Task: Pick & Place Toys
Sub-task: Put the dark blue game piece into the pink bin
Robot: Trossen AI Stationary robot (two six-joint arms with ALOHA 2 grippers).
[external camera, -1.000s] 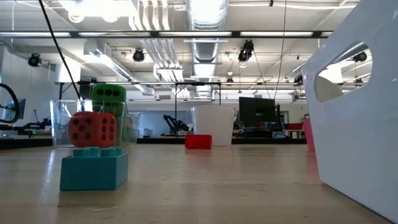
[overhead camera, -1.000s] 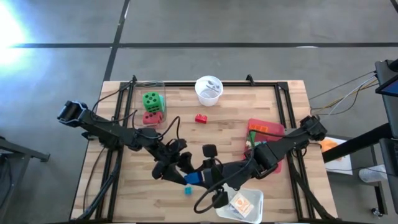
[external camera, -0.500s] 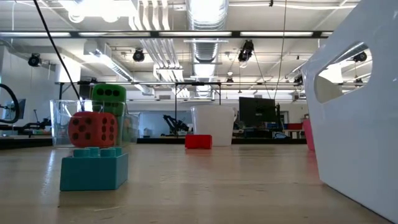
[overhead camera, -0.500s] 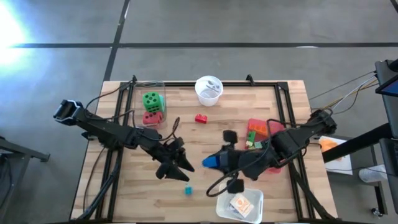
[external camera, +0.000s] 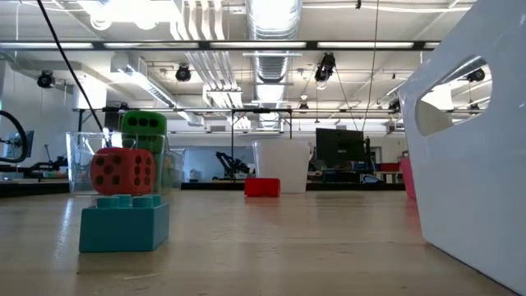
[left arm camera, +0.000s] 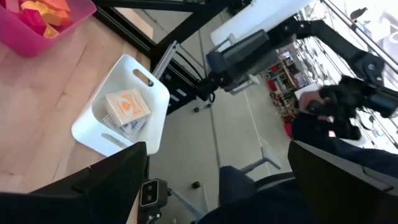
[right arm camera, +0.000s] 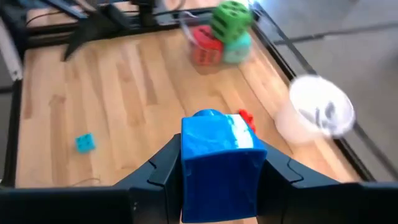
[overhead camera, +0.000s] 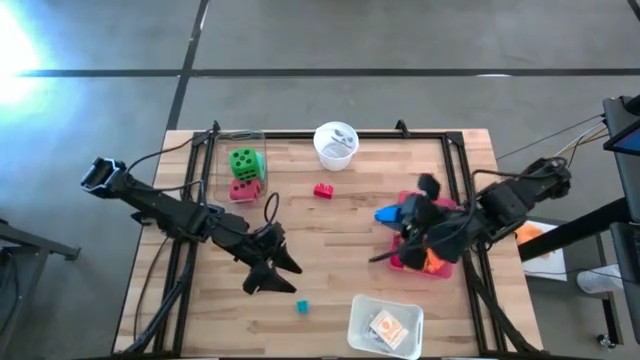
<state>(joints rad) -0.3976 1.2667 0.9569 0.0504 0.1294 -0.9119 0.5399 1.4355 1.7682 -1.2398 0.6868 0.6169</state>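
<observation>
My right gripper is shut on a blue brick and holds it above the left rim of the pink bin, which has orange and green toys in it. My left gripper stands open over the table's near middle with nothing between its fingers. A small teal brick lies near the front edge. A red brick lies in front of the white cup. The green die rests on the red die and the teal die in a clear box at the far left. My right gripper pinches the blue brick by two opposite side walls between its two fingers. The fingers come from the table's right, slanting downward. The brick has its studs pointing away from the gripper and is lifted clear of the table.
A white tray with a card pack in it stands at the front edge, right of the teal brick. Black frame rails run along the table's left and right sides. Bare wood lies between the two grippers.
My right gripper has carried the blue brick from the table's near middle up and toward the right edge, to above the pink bin, turning its wrist on the way. My left gripper has drawn back a little toward the left edge, staying open.
</observation>
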